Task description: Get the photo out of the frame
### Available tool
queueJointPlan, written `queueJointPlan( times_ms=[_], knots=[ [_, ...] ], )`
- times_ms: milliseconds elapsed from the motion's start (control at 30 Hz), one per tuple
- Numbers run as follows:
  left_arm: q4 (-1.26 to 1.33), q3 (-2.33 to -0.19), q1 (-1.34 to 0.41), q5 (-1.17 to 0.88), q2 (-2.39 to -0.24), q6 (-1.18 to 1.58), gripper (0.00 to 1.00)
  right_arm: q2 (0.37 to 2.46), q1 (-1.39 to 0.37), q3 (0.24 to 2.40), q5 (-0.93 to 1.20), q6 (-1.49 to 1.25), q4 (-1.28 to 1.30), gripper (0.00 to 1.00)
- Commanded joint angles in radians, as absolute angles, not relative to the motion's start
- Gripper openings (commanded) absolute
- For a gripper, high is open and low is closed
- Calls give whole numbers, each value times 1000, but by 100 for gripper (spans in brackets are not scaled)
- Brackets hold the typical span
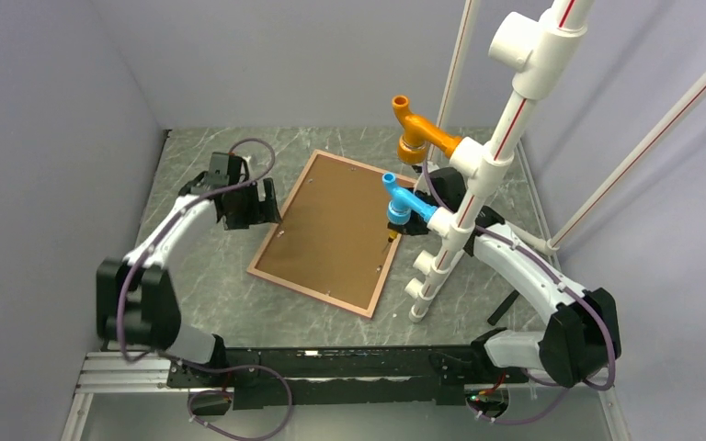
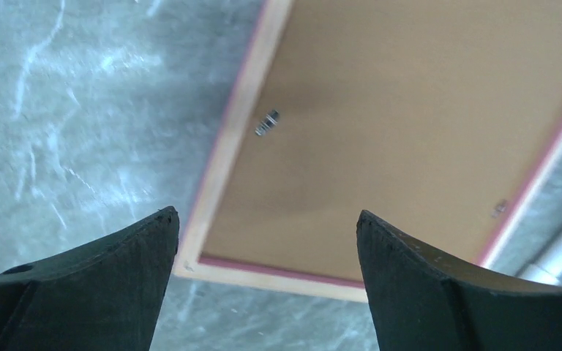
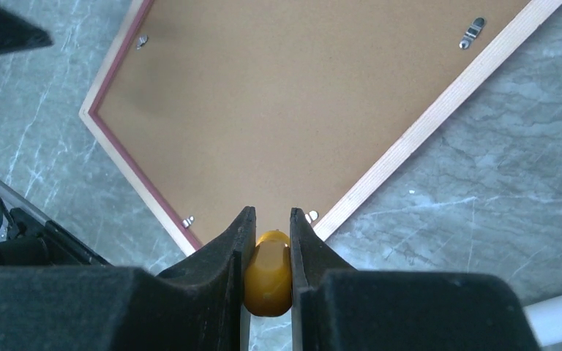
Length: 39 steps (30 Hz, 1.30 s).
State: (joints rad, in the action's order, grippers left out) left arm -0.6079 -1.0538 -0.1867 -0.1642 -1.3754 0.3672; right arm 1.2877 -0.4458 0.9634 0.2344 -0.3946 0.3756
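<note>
Left end effector [image 2: 267, 213] wide, empty, over frame [image 3: 439, 121]. Right end effector [image 3: 271, 212] pinching yellow tool [image 3: 267, 274]. Frame face-down, backing board [image 1: 331, 230] in place; photo unseen, extraction all ahead.

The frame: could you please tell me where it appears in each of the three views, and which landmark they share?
Top external: the frame lies back-up at the middle of the table.
Left wrist: the frame fills the upper right.
Right wrist: the frame fills the upper half, one corner pointing down at the right claw, shut on a yellow tool.
Shared landmark: the brown backing board inside the frame.
</note>
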Motion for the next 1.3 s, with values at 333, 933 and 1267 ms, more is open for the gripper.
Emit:
queueJointPlan(
  times_ms=[333,933,1267],
  knots=[
    [-704,-1571,-138,-268,-2004,171,66,1122,-435,843,245,-366,412,0],
    [-759,-1516,-132,-248,-2108,261,9,1095,-433,822,242,-380,415,0],
    [-630,-1211,-8,-251,-1885,550,0,1071,-433,807,265,-410,399,0]
  ],
)
